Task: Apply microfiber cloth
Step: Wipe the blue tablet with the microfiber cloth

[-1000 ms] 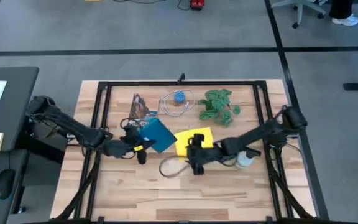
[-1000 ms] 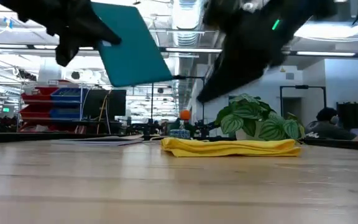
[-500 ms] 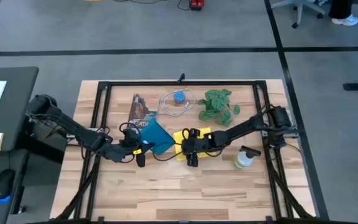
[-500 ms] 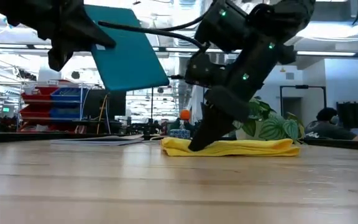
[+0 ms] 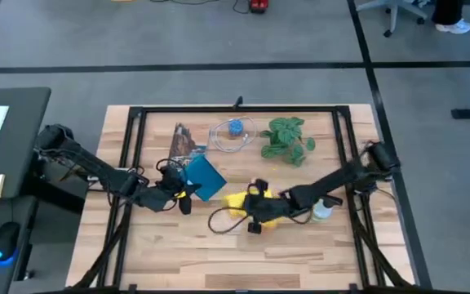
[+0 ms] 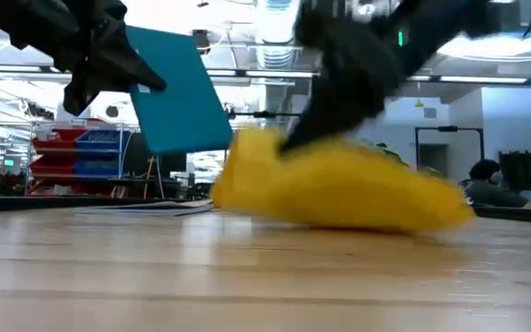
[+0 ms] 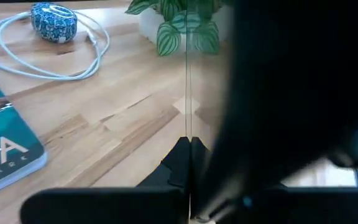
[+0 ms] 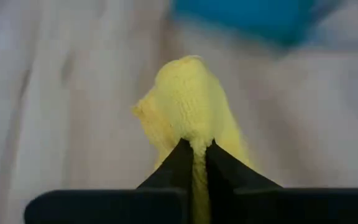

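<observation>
Pinching the cloth between closed fingers, the right claw holds it low over the table centre. At its 9 o'clock the left claw grips the tablet tilted up, probably offered for wiping.

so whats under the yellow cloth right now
The microfiber cloth hangs bunched from the right pincer, with bare wooden table below. Its lowest edge may still touch; whatever lies beneath that is hidden.

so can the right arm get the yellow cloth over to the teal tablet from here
Probably yes. The right tool is shut on the microfiber cloth, lifted beside the tablet that the left tool holds tilted above the table; nothing visible lies between them.
</observation>
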You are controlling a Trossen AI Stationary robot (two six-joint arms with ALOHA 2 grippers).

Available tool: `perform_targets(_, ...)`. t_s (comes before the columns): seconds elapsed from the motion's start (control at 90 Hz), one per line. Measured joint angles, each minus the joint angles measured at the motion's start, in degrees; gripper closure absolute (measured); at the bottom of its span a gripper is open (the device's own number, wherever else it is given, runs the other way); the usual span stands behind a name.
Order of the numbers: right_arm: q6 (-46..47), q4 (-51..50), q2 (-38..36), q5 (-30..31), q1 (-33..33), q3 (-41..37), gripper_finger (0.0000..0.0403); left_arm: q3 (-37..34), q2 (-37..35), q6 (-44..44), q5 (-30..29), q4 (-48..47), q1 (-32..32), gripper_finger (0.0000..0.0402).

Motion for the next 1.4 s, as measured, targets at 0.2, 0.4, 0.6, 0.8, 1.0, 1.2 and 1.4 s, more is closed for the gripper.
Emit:
perform_targets(0.2, -16.4, 16.83, -6.31, 11.72, 3.62, 0.08, 0.0401, 0.0, 0.98, 2.16, 0.64, 7.02, 0.02, 0.0393)
perform_targets(0.4, -36.81, 32.79, -5.26, 8.06, 1.94, 1.85, 0.0402, 0.04, 7.84, 7.85, 2.41, 19.24, 0.02, 0.0393)
perform_targets(0.6, -45.46, 31.1, 0.5, 0.63, -1.96, 6.83, 0.0402, 1.25, 16.19, 11.19, 5.38, 30.49, 0.11, 0.0393)
perform_targets(0.8, -50.45, 21.82, 5.61, 0.35, -4.92, 14.28, 0.0402, 4.49, 20.96, 12.59, 7.02, 32.25, 0.13, 0.0393)
perform_targets(1.0, -49.33, 12.46, 6.43, 0.04, -3.85, 15.68, 0.0402, 5.53, 18.59, 15.5, 7.0, 29.95, 0.07, 0.0393)
perform_targets(1.2, -46.08, 4.05, 6.6, 5.03, -1.35, 15.69, 0.0401, 5.25, 14.95, 18.45, 6.5, 27.71, -0.16, 0.0393)
perform_targets(1.4, -44.83, 1.69, 6.62, 12.16, -0.38, 15.35, 0.0401, 5.25, 13.84, 18.38, 5.34, 26.4, -0.63, 0.0393)
